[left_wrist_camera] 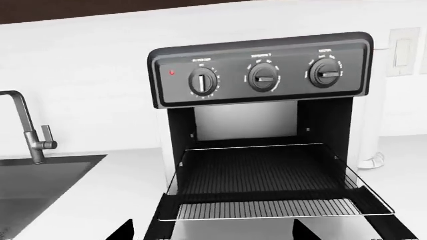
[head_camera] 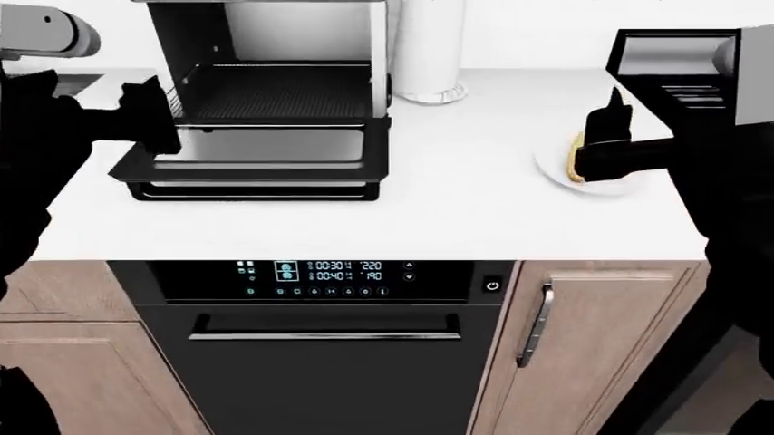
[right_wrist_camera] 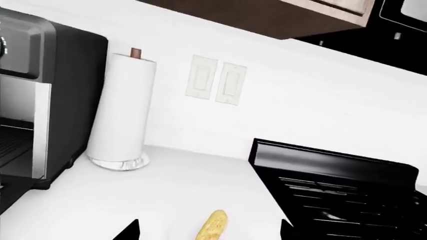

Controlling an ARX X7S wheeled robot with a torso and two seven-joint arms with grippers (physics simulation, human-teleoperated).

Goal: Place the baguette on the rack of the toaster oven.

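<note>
My right hand (head_camera: 601, 136) hovers open and empty over the baguette (right_wrist_camera: 212, 225), which lies on a plate (head_camera: 550, 168) right of the oven (left_wrist_camera: 260, 100). I should straddle the loaf's middle. Left hand (head_camera: 151, 113) waits open beside the pulled-out rack (left_wrist_camera: 267, 207).

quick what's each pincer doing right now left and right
Left pincer: open, empty, by the toaster oven rack.
Right pincer: open, holding nothing, above the baguette.
</note>
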